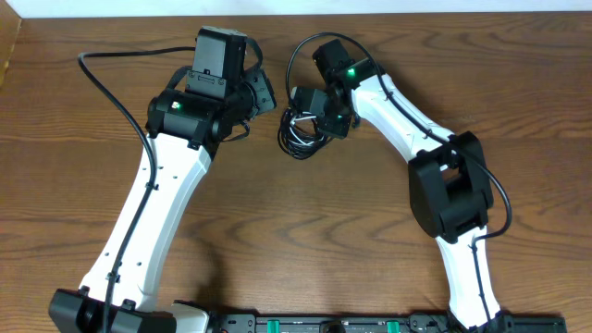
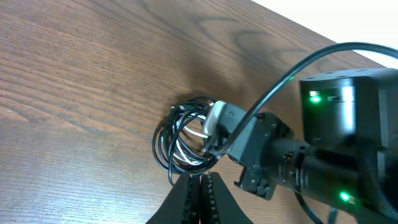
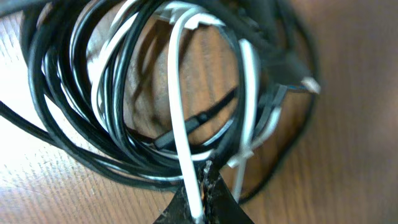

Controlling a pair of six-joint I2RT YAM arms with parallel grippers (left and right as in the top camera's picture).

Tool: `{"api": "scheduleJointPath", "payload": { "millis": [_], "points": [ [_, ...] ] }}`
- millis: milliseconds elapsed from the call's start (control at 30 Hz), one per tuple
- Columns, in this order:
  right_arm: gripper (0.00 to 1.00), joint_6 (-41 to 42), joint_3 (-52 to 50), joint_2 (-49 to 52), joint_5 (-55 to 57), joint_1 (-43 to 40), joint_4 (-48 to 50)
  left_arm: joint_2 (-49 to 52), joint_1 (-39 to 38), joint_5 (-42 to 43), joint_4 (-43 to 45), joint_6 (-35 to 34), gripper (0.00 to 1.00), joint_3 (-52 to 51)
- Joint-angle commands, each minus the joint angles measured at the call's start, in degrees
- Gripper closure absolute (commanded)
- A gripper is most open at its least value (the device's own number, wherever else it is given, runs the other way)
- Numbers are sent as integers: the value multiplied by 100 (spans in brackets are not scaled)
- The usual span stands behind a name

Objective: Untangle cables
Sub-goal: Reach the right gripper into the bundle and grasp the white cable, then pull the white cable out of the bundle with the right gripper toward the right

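Note:
The cables (image 1: pixel 296 137) lie as a small coil of thin black loops on the wooden table, between my two arms. In the left wrist view the coil (image 2: pixel 177 140) sits just beyond my left gripper (image 2: pixel 200 177), which is shut with nothing seen between its jaws. My left gripper (image 1: pixel 265 95) is left of the coil in the overhead view. My right gripper (image 1: pixel 316 123) is down on the coil's right side. In the right wrist view the black loops (image 3: pixel 74 124) fill the frame, and my right gripper (image 3: pixel 204 171) is shut on the whitish strand (image 3: pixel 179 112).
The thicker black cables (image 1: pixel 301 46) wired to the arms arc over the table behind the left arm (image 1: pixel 111 83) and above the right arm. The right arm's wrist body (image 2: pixel 323 149) fills the right of the left wrist view.

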Motion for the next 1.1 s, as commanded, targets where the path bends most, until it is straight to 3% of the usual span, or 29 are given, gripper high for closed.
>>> {"api": "scheduleJointPath", "payload": {
  "millis": [0,267,433,733,1067],
  "points": [
    [98,852,306,-966,297,28,11,24,20,-70,7,79,92,-33],
    [98,2570,634,-3480,501,24,203,166,20,-63,157,76,92,-33],
    [99,3805,632,-4666,1646,20,122,472,17,170,216,74,92,-33],
    [99,3934,632,-5073,2299,-448,57,916,17,555,289,79,92,-33],
    [99,4426,632,-4835,2083,-2885,273,929,17,557,269,144,92,-33]
  ]
}}
